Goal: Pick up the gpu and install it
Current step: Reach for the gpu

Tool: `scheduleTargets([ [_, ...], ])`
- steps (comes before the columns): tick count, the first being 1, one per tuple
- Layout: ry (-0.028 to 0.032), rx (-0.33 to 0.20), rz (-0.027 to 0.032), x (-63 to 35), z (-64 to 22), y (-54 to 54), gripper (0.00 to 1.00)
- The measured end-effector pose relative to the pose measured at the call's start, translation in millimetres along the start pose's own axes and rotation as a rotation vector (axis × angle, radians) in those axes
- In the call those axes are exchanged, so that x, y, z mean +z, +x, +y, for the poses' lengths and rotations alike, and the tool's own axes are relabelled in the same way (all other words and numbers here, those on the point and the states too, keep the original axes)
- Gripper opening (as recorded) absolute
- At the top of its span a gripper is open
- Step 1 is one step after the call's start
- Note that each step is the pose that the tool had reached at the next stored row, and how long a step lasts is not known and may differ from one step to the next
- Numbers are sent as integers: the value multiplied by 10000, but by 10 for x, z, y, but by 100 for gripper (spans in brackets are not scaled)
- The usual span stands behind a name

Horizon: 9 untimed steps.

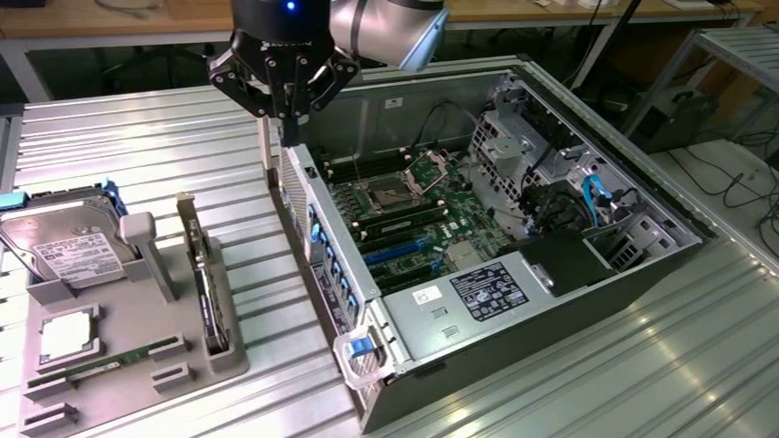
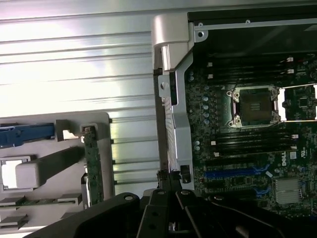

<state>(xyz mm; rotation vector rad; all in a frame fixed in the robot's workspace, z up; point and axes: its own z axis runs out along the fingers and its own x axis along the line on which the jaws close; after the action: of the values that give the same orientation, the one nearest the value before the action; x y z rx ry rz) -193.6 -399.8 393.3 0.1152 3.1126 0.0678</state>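
Observation:
The gpu [image 1: 202, 274] is a thin dark card standing on its long edge in a slot of the grey holder tray [image 1: 134, 356], at the exterior view's left. In the wrist view the gpu [image 2: 92, 166] appears as a narrow green strip in the same holder. My gripper [image 1: 290, 111] hangs shut with nothing in it above the back corner of the open computer case [image 1: 487, 301], well away from the card. The gripper [image 2: 168, 186] sits over the case's rear wall, beside the motherboard [image 2: 247, 129].
A silver hard drive [image 1: 67, 242] with a white label, a processor [image 1: 67, 333] and a green memory stick [image 1: 104, 365] rest in the holder. The open case shows a bare CPU socket [image 1: 396, 190] and blue slots [image 1: 396, 255]. The table [image 1: 159, 146] is ribbed metal.

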Motion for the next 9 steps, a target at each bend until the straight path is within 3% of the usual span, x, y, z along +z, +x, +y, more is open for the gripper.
scheduleTargets([
  [9, 1, -3, 1, -2, -7, 58, 11],
])
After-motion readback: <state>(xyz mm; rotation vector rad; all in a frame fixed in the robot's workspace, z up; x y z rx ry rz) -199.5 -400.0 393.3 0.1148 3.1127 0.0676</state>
